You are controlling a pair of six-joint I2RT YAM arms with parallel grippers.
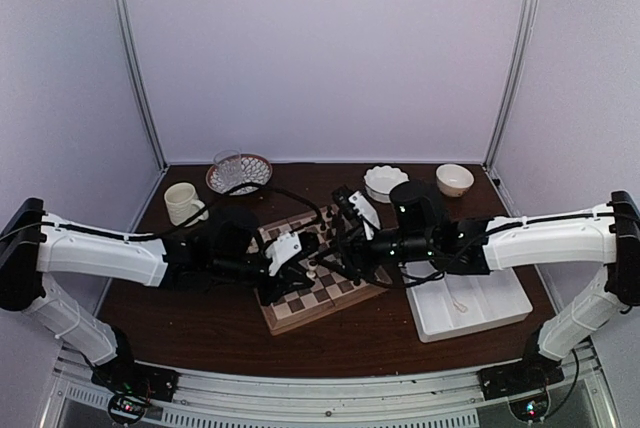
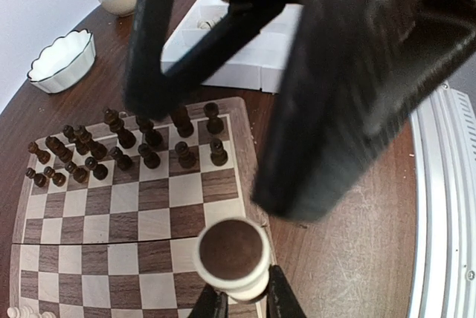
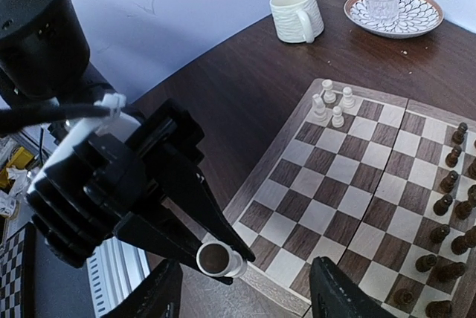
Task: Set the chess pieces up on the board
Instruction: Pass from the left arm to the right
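My left gripper (image 2: 245,300) is shut on a cream-white chess piece (image 2: 232,258), whose brown felt base faces the camera. It hangs over the near right edge of the board (image 2: 149,221). In the right wrist view the same piece (image 3: 221,260) sits between the left arm's black fingers (image 3: 190,210), above the board's corner (image 3: 297,277). My right gripper (image 3: 249,294) stands open just beside it, nothing between its fingers. Several cream-white pieces (image 3: 331,104) stand in one far corner. Dark brown pieces (image 2: 126,147) fill the opposite end. From above, both grippers meet over the board (image 1: 330,298).
A white tray (image 1: 470,308) lies right of the board. Two white bowls (image 1: 384,182) (image 1: 455,179) sit at the back right. At the back left are a cream mug (image 1: 183,202) and a glass on a patterned plate (image 1: 238,170).
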